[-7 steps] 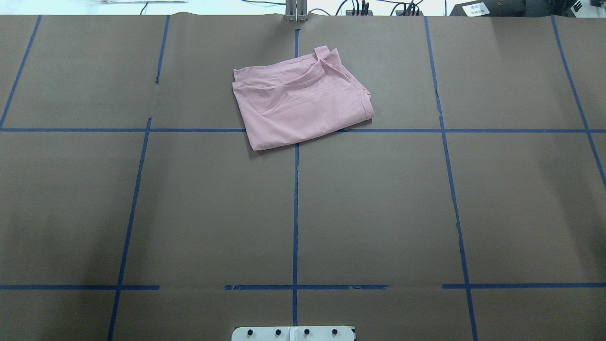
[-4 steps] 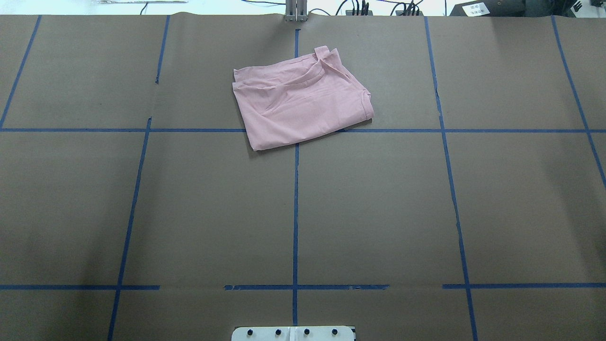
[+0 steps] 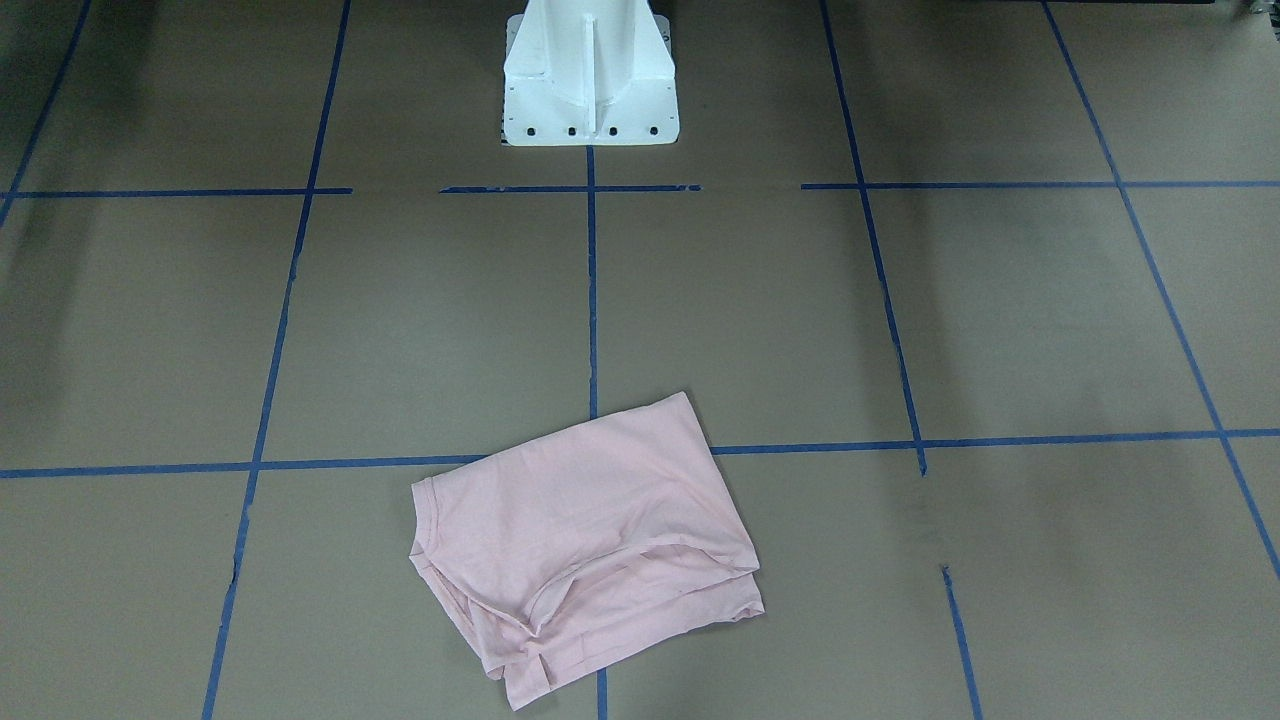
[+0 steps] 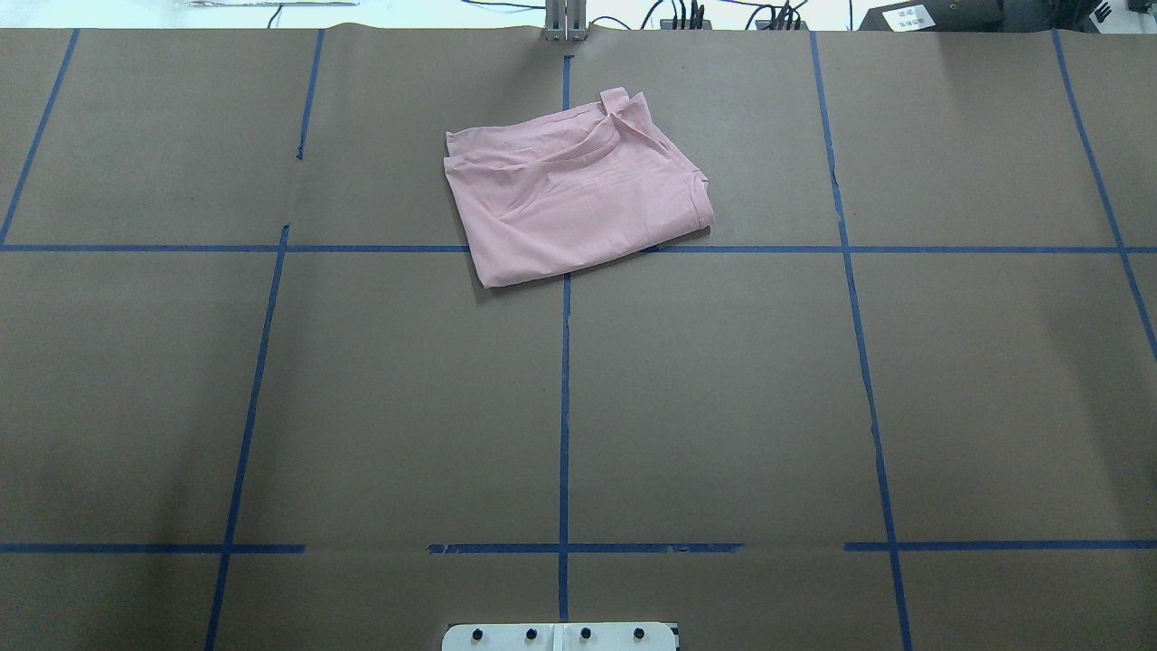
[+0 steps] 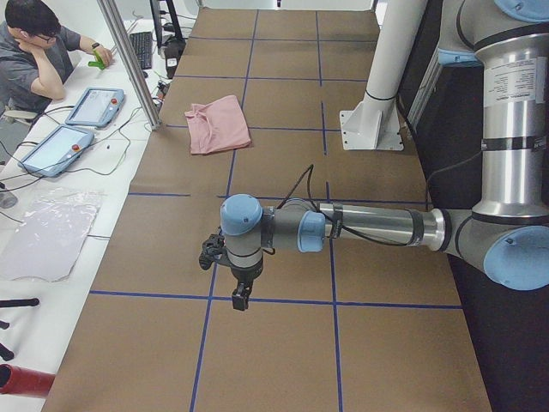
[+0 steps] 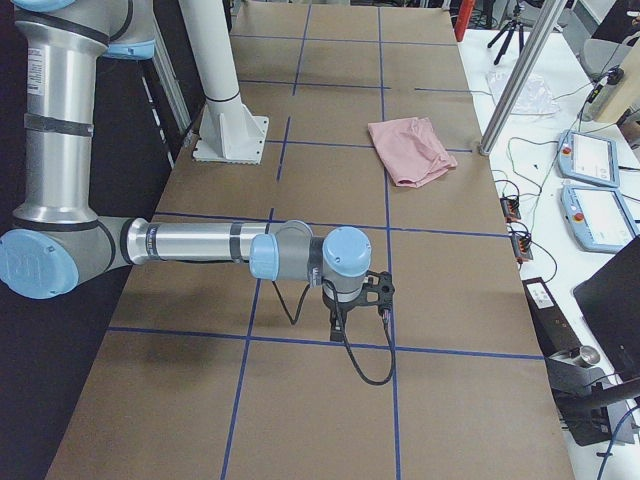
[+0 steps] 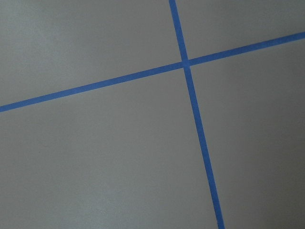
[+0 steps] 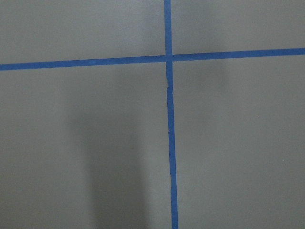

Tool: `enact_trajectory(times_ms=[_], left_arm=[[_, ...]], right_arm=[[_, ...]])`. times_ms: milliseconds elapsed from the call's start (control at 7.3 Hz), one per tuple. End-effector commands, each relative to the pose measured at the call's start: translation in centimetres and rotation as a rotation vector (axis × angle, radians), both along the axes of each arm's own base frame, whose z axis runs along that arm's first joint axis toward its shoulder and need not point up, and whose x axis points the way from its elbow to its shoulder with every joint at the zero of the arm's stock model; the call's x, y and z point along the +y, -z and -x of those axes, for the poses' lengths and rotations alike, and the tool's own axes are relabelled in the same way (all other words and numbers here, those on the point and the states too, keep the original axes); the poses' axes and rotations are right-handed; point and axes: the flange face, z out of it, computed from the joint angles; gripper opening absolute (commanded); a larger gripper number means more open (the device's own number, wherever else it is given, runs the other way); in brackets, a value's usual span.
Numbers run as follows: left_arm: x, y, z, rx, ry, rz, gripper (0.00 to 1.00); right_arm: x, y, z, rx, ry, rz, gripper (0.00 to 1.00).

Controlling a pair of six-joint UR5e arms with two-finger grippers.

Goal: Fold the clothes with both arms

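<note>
The clothes are one pale pink T-shirt (image 4: 569,203), folded into a rough rectangle and lying flat on the brown table at its far middle, plain side up. It also shows in the front-facing view (image 3: 585,540) and both side views (image 5: 219,124) (image 6: 412,150). Neither arm touches it. My left gripper (image 5: 243,296) hangs above a blue tape crossing far from the shirt, seen only in the left side view. My right gripper (image 6: 337,325) hangs likewise at the opposite end, seen only in the right side view. I cannot tell whether either is open or shut. Both wrist views hold only table and tape.
The white pedestal base (image 3: 590,80) stands at the robot's edge of the table. Blue tape lines (image 4: 564,407) grid the brown surface. A person (image 5: 34,51) sits at a side bench with tablets (image 5: 94,105), beside a metal post (image 5: 129,60).
</note>
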Motion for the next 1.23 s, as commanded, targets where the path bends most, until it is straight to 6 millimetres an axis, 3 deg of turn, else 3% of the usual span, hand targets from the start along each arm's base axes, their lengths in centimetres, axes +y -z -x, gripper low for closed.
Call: enact_trajectory(times_ms=[0,274,1096], left_arm=[[-0.1,0.2,0.0,0.001,0.000,-0.005,1.00],[-0.2,0.3,-0.1,0.001,-0.001,-0.006,1.00],[-0.4,0.4,-0.1,0.004,0.007,-0.002,1.00]], right_arm=[[-0.2,1.3,-0.3,-0.001,0.006,0.029,1.00],[-0.1,1.0,-1.2,0.002,0.018,-0.032,1.00],[-0.6,1.3,-1.3,0.013,0.011,-0.071,1.00]])
